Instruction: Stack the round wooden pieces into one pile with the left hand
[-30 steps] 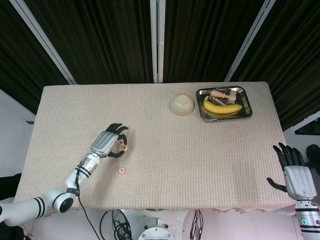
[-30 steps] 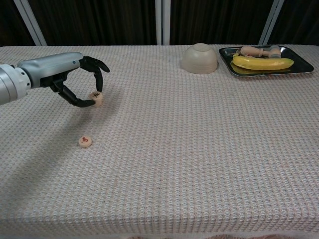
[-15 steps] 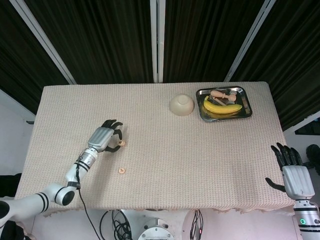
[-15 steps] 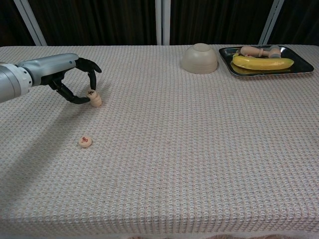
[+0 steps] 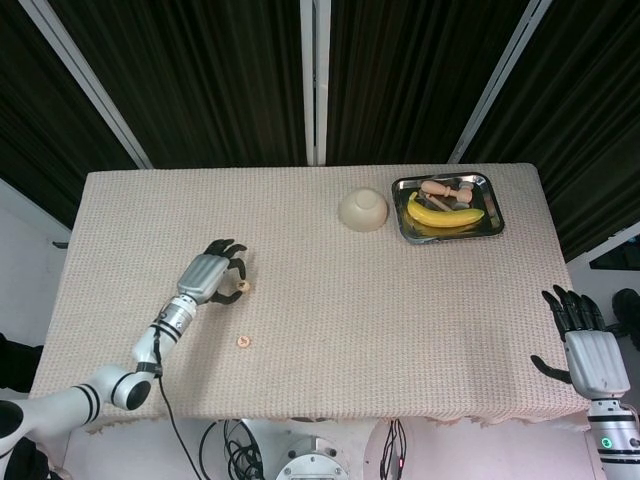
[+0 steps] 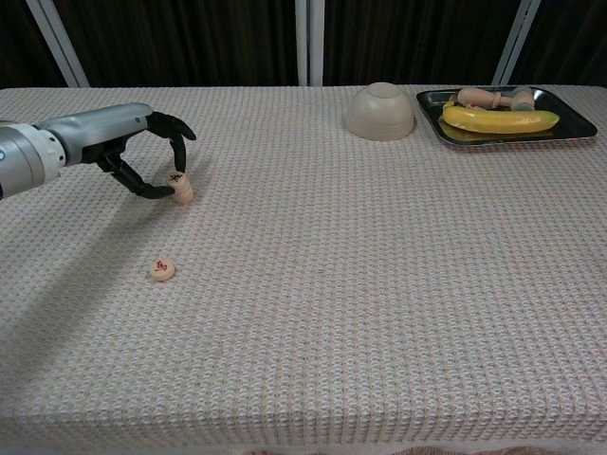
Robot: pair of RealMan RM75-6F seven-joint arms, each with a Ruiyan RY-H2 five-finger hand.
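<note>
Chest view shows a small pile of round wooden pieces [image 6: 181, 188] standing on the counter [image 6: 379, 284], its top piece marked with a dark character and sitting slightly askew on what lies under it. How many pieces make up the pile cannot be told for sure; it looks like 2. The left hand [image 6: 142, 156] arches over the pile from the left, thumb low beside it and fingertips [image 6: 176, 163] at the top piece, pinching or just touching it; which of the 2 cannot be told. In the head view the same pile [image 5: 243, 287] sits just right of that hand [image 5: 213, 275].

Another round wooden piece [image 6: 162, 269], with a red mark on its face, lies flat on the counter nearer the camera than the pile and a little left of it, well apart from the hand. The head view shows it [image 5: 242, 343] below the pile.

Far to the right of the pile, toward the back edge, an upturned cream bowl [image 6: 379, 111] rests on the cloth. Just right of the bowl a metal tray [image 6: 432, 121] holds a banana [image 6: 500, 119] and small wooden items behind it.

The right hand [image 5: 585, 345] hangs at the counter's far right edge, fingers spread, holding nothing.
</note>
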